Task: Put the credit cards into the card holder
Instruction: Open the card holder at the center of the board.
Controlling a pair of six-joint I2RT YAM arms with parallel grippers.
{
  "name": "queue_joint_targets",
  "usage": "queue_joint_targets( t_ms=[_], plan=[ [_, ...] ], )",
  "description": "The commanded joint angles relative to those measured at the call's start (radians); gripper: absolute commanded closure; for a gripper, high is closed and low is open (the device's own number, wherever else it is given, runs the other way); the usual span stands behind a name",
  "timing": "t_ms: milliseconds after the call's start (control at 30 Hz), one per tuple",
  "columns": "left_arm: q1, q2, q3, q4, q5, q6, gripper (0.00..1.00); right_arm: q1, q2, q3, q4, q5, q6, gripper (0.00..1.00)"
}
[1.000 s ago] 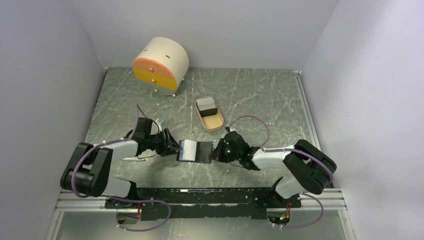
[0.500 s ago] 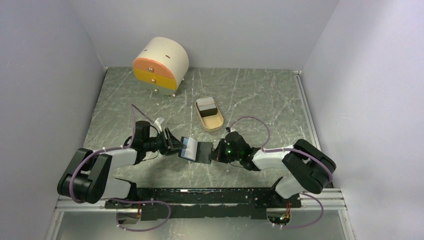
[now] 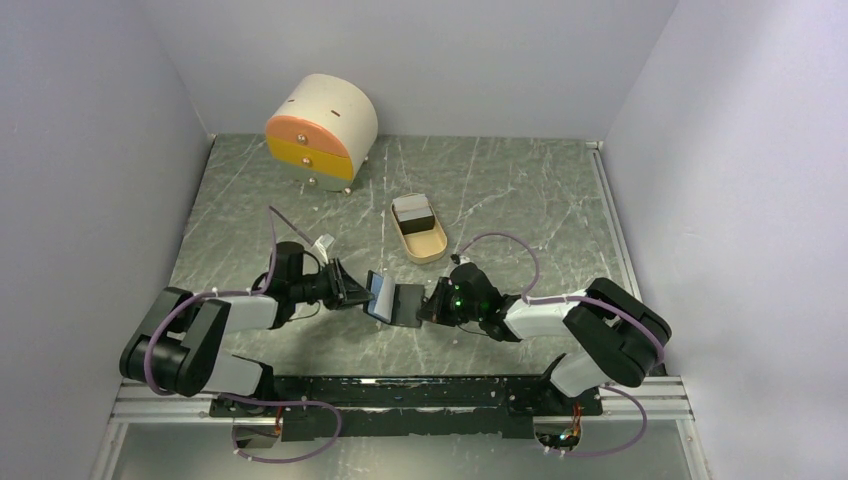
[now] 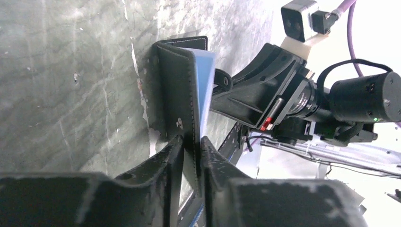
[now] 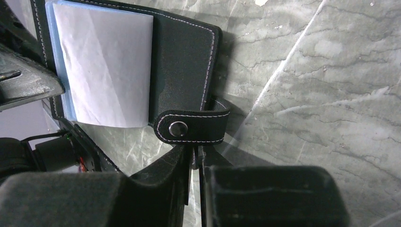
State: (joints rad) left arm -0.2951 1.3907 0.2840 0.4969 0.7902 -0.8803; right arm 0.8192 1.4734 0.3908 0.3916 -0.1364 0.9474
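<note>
Black card holder (image 3: 395, 300) half open near the middle of the bench's (image 3: 520, 200) near edge, between both arms. Clenched on its lifted left flap, the left hand (image 3: 352, 292) — blue inner face turned toward the right arm. Pinched shut on the snap tab (image 5: 191, 127) at the opposite side, the right hand (image 3: 432, 303). Pale sheet (image 5: 106, 66) over the blue lining. Farther back, near the bench's centre, white and black credit cards (image 3: 412, 210) in a tan oval tray (image 3: 428, 250) — round drawer chest (image 3: 320, 125) at the far left corner.
</note>
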Motion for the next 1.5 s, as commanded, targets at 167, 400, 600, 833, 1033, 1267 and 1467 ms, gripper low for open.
queue_joint_targets(
  t_ms=[167, 400, 600, 833, 1033, 1267, 1467],
  plan=[
    [-0.024, -0.098, 0.039, -0.101, -0.062, 0.071, 0.91, 0.0, -0.111, 0.079, -0.25, 0.065, -0.043, 0.55],
    [-0.069, -0.192, 0.083, -0.281, -0.18, 0.136, 0.91, 0.028, -0.297, 0.217, -0.533, 0.178, -0.044, 0.49],
    [-0.084, -0.193, 0.057, -0.25, -0.18, 0.104, 0.91, 0.1, -0.24, 0.345, -0.553, 0.236, -0.037, 0.45],
    [-0.102, -0.204, 0.027, -0.231, -0.191, 0.087, 0.91, 0.168, -0.097, 0.456, -0.509, 0.232, -0.054, 0.51],
    [-0.106, -0.217, 0.01, -0.228, -0.201, 0.089, 0.91, 0.175, -0.029, 0.465, -0.396, 0.206, -0.02, 0.56],
    [-0.107, -0.214, -0.007, -0.196, -0.186, 0.084, 0.91, 0.173, 0.089, 0.494, -0.303, 0.157, 0.062, 0.56],
    [-0.107, -0.207, -0.018, -0.174, -0.173, 0.081, 0.91, 0.174, 0.149, 0.542, -0.287, 0.137, 0.08, 0.55]
  ],
)
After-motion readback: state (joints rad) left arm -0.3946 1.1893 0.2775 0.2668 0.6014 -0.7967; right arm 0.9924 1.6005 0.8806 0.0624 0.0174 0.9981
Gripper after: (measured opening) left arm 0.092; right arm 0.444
